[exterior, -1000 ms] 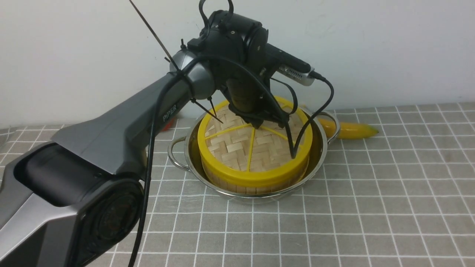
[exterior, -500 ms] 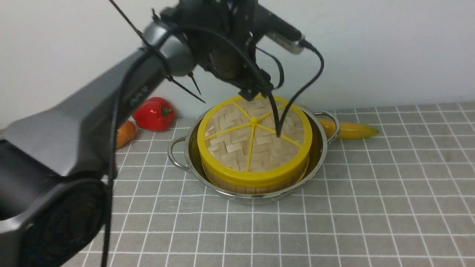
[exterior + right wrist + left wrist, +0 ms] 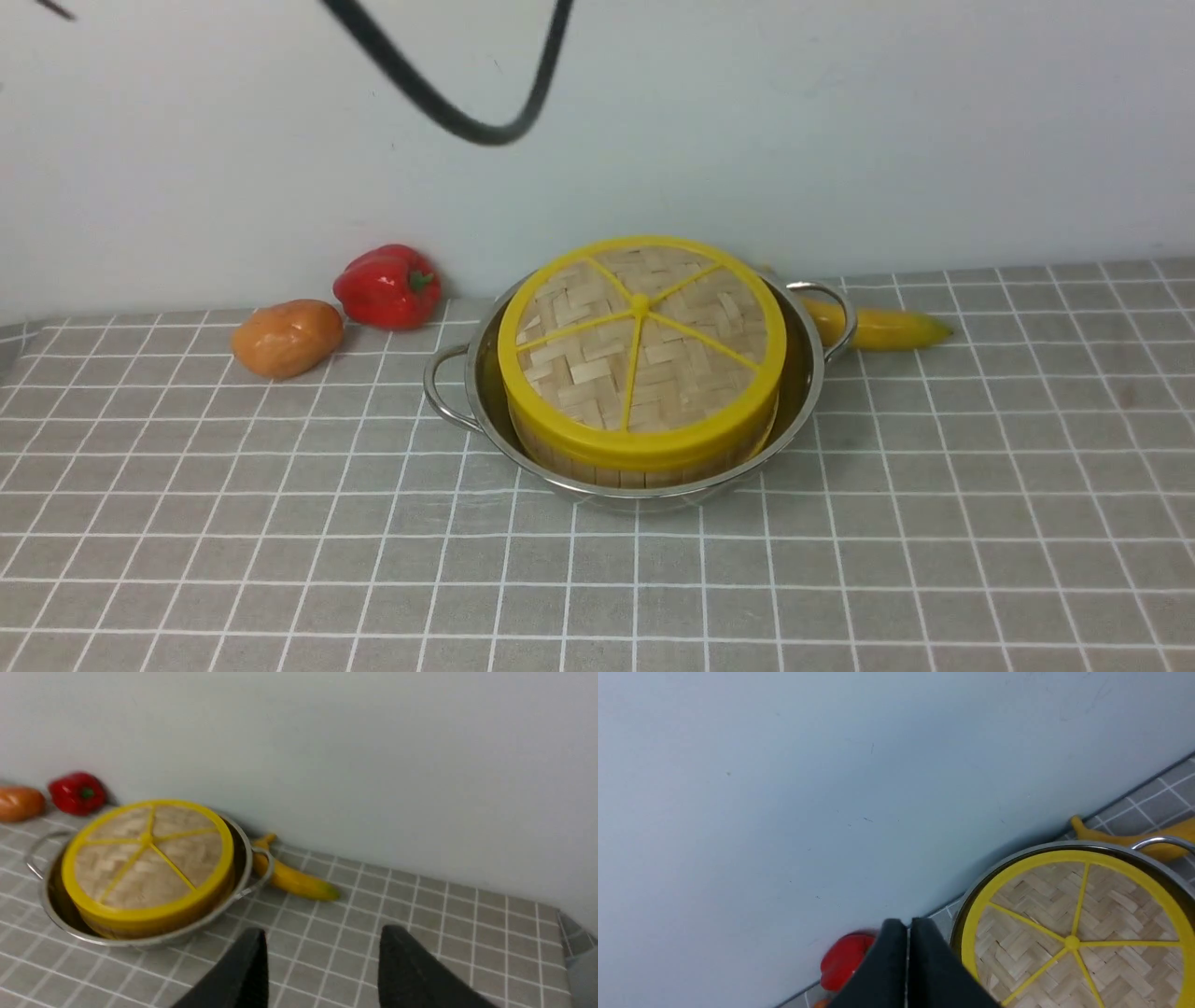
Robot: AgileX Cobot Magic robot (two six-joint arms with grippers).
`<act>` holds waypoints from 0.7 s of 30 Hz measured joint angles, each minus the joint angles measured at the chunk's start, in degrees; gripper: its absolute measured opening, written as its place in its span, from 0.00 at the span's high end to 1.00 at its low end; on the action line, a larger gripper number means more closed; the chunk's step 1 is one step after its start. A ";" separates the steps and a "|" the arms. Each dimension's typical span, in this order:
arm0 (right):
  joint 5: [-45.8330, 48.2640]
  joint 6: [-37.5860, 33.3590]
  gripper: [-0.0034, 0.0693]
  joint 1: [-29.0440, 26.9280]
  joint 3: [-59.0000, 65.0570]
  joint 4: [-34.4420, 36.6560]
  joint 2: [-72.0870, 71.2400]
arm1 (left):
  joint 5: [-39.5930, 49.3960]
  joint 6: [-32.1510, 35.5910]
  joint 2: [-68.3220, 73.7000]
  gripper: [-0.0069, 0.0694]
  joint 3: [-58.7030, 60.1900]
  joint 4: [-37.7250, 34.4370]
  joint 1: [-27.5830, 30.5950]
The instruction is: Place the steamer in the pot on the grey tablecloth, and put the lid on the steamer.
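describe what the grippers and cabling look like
The left gripper and right gripper both have matte black fingers, broad at the base and tapering to rounded tips. A black cable hangs into the front view. No markings show.

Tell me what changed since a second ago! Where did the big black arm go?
The left gripper rose off the lid and swung up out of the front view; only a cable hangs there. It is shut, holding nothing. The lid, steamer, pot and banana stayed put.
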 joint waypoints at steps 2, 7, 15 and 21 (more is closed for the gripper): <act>-4.08 2.18 0.62 0.00 7.54 -2.23 -3.31 | 0.00 -0.23 -2.92 0.94 2.99 -0.76 0.00; -13.09 8.07 0.80 0.00 24.60 -7.34 -11.38 | 0.00 -0.71 -11.08 0.94 15.38 -3.52 0.00; -15.92 12.22 0.97 0.00 39.16 -10.76 -19.48 | -10.84 -5.00 -27.22 0.94 45.16 -4.79 0.00; -17.02 12.47 0.97 0.00 39.48 -10.55 -19.74 | -18.56 -9.95 -38.28 0.94 61.43 -5.30 0.00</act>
